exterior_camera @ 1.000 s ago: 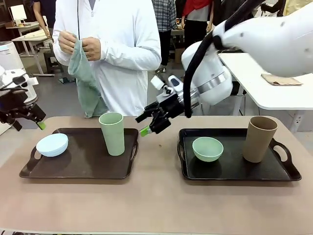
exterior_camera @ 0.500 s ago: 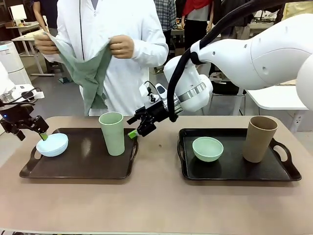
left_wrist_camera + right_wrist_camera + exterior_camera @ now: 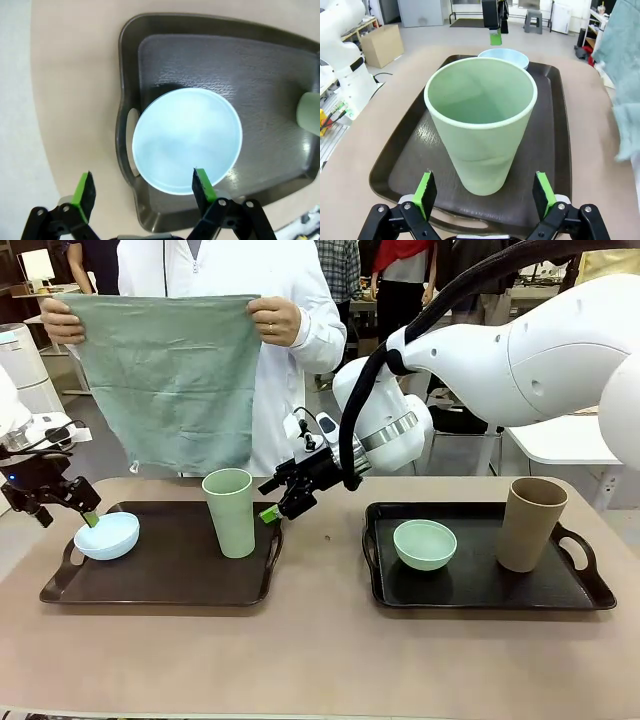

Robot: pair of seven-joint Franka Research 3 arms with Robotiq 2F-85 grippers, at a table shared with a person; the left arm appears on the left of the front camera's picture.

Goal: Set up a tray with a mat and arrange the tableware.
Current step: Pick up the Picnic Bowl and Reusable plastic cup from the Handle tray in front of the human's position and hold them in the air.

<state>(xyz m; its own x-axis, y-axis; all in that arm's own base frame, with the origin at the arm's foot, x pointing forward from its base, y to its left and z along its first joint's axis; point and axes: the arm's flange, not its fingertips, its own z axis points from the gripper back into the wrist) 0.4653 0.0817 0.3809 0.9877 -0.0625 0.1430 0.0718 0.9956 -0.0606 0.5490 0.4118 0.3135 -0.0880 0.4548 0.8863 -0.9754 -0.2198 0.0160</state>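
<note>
Two dark trays: the left tray [image 3: 160, 585] carries the pale blue bowl [image 3: 106, 536] and pale green tumbler [image 3: 230, 512]; the right tray [image 3: 480, 592] carries the mint bowl [image 3: 424, 544] and tan tumbler [image 3: 530, 524]. The person holds the green mat [image 3: 165, 380] spread out behind the left tray, probably waiting for it to be cleared. Left gripper [image 3: 144, 187] is over the blue bowl, fingers apart. Right gripper [image 3: 484, 194] is lined up on the green tumbler, fingers apart either side, gripping nothing.
</note>
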